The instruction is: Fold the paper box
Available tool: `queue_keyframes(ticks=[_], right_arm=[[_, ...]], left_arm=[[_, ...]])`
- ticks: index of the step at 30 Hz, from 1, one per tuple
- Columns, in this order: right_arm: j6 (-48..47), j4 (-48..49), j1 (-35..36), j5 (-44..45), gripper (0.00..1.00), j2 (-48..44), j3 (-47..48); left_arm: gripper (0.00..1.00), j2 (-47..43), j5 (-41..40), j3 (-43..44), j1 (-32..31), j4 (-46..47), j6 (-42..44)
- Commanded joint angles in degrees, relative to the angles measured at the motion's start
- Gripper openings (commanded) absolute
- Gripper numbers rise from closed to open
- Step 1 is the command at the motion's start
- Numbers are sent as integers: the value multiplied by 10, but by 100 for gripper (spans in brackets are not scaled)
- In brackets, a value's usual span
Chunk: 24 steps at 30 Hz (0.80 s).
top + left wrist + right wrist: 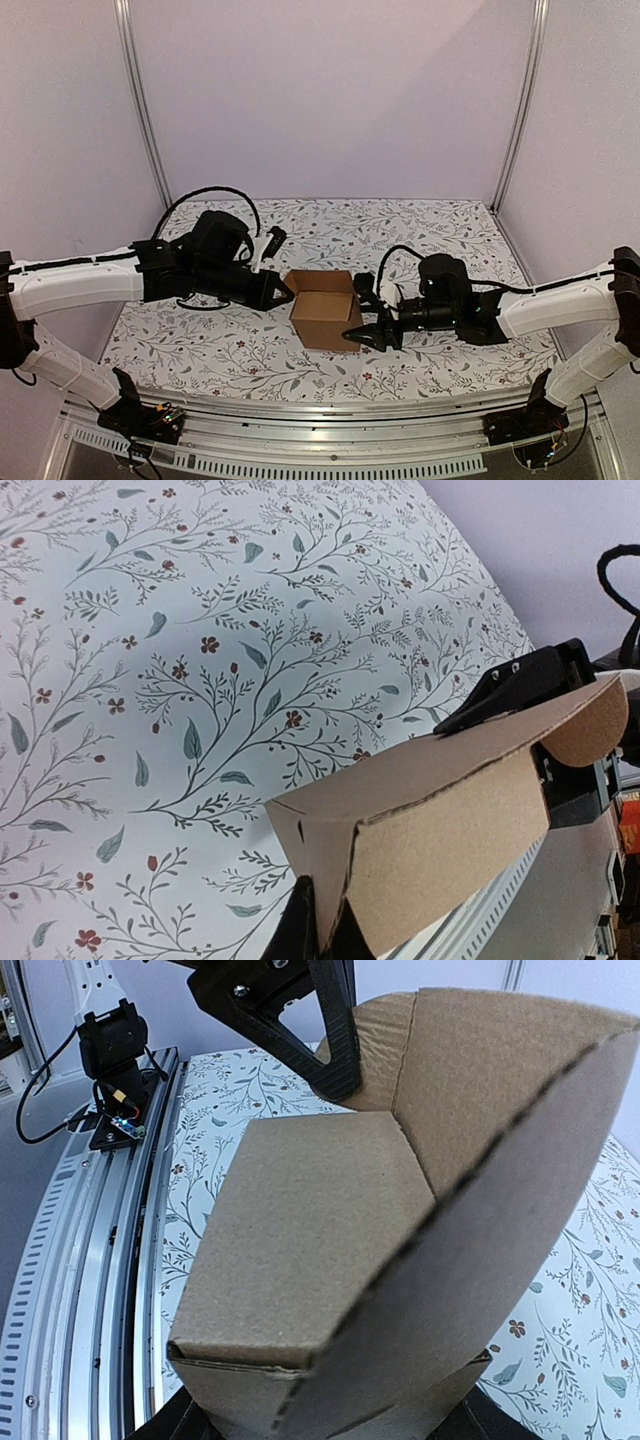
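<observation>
top external view: the plain brown cardboard paper box (323, 312) is held up at the centre of the frame above the floral-patterned table covering (200, 350). it is formed into a small squarish carton with its mouth open upward.

the black two-finger left gripper (284, 291) meets the box at its upper-left edge. its jaws are clamped fully together on the thin cardboard wall. left wrist view confirms this: the wall edge runs down between the dark fingers (298, 932) at the bottom of the frame.

the black two-finger right gripper (362, 335) meets the box at its lower-right corner. right wrist view shows its jaws standing partly apart, with the corner of the box filling the gap and cardboard lying against both sides. this reads as a hold on the box.

governing relation: the box lies between the two grippers, to the right of the left one and to the left of the right one in the top frame. the line joining them crosses the box diagonally from upper left to lower right. both are in contact, so neither arm is nearer.

status, as a judgement: the walls are erected, but the rounded tab flap (590, 725) at the right gripper's side is not yet tucked. the closing fold probably needs one arm to brace while the other releases and pushes the flap inward.
</observation>
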Motion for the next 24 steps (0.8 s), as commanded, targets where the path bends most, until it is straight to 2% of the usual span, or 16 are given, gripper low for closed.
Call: queue_keyframes(ticks=[1, 9, 14, 24], right_arm=[[-7, 46, 8, 36, 36, 22, -22], [-10, 55, 16, 53, 37, 32, -30], [-13, 59, 17, 56, 37, 35, -32], [-10, 68, 19, 62, 38, 38, -32]], left_arm=[[2, 10, -28, 24, -9, -13, -4], [12, 33, -82, 65, -15, -69, 3], [13, 33, -111, 81, -17, -93, 12], [13, 47, -104, 89, -24, -95, 11]])
